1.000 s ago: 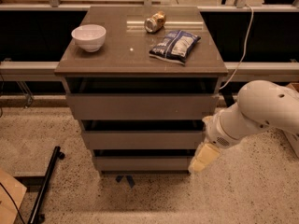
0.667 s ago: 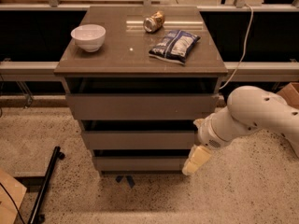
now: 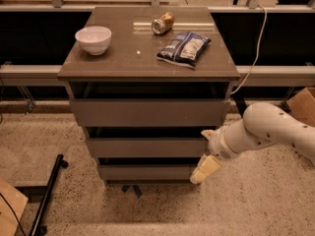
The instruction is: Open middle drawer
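Note:
The middle drawer (image 3: 145, 147) is the grey-brown flat front of in-between height, between the taller top front (image 3: 147, 112) and the narrower bottom front (image 3: 145, 172) of the cabinet. All three fronts sit closed or nearly so. My gripper (image 3: 205, 150) on the white arm is at the right end of the middle drawer's front. It is open: one cream finger (image 3: 205, 168) hangs below the front's level, by the bottom drawer's right end, and the other tip shows just above the front. It holds nothing.
On the cabinet top (image 3: 123, 58) are a white bowl (image 3: 93, 39), a tipped can (image 3: 162, 23) and a blue chip bag (image 3: 184, 47). A black stand's leg (image 3: 47, 195) lies on the floor at left. A cardboard box (image 3: 302, 104) stands at right, and a white cable (image 3: 256, 43) hangs behind.
My arm has moved down and slightly left, keeping the gripper at the right end of the middle drawer front. The drawers have not moved.

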`<action>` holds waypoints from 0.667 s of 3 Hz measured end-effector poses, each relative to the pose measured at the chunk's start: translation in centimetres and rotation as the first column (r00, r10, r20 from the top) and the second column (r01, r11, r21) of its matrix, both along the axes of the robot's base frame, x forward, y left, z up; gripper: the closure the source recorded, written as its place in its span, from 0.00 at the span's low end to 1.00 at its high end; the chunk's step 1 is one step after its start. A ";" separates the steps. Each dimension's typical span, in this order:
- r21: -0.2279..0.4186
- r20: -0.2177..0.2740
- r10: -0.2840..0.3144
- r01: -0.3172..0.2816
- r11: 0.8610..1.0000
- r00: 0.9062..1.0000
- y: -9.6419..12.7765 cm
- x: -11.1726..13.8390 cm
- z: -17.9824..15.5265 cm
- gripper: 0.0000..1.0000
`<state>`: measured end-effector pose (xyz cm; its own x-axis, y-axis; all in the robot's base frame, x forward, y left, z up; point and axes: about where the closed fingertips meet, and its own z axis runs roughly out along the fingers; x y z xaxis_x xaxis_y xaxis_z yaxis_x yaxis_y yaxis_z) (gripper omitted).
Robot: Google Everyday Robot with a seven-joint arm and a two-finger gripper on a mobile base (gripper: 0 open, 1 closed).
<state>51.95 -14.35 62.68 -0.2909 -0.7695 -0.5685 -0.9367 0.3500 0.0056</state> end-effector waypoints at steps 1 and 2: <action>0.043 0.001 -0.004 0.004 0.999 1.000 -0.3 1.8 -2.2 0.00; 0.081 -0.001 -0.030 0.030 0.996 1.000 -1.0 3.9 -4.4 0.00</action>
